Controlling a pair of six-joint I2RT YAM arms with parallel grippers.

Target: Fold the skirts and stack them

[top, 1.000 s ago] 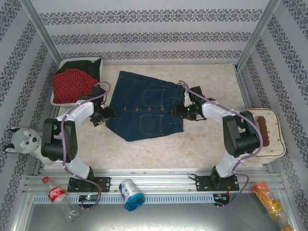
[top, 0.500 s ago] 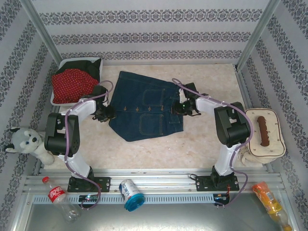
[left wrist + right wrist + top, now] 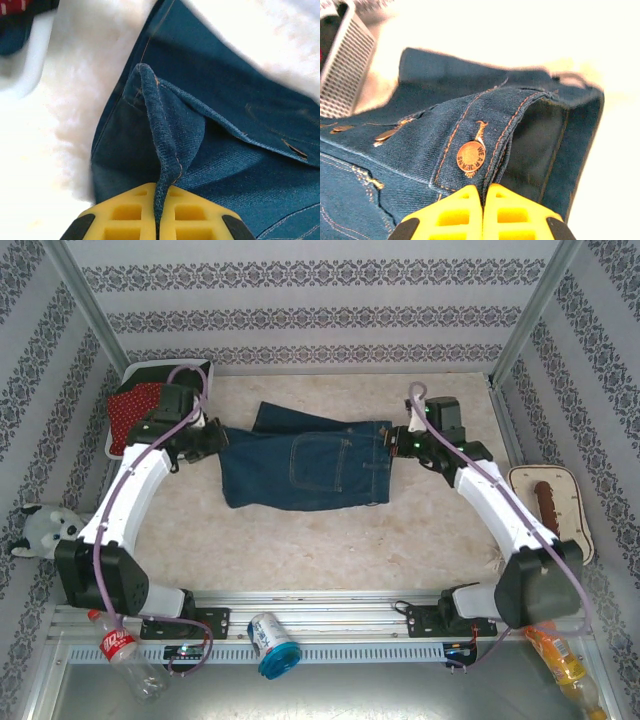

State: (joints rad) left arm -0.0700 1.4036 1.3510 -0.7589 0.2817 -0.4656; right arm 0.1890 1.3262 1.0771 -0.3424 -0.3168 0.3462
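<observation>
While the denim skirt (image 3: 310,472) stretches across mid-table, long axis running nine to three o'clock, the left gripper (image 3: 212,443) is clamped on its nine o'clock edge and the right gripper (image 3: 393,443) pinches the buttoned waistband at three; neither arm is nearer, so both probably must travel together.

1. It's a robot test cell, a lab rig: the left arm (image 3: 130,480) and right arm (image 3: 500,505) are bolted to an aluminium rail (image 3: 330,625) at 6 o'clock.
2. Bare metal posts (image 3: 88,305) rise at 11 and 1 o'clock, and patterned wallpaper panels (image 3: 320,300) box in the marble-look table (image 3: 330,540) on three sides.
3. Props sit round the rim: a plush husky (image 3: 40,530) at 8 o'clock, a plastic bottle (image 3: 120,650) at 7, a can (image 3: 270,640) at 6, and a snack packet (image 3: 560,655) at 5.
</observation>
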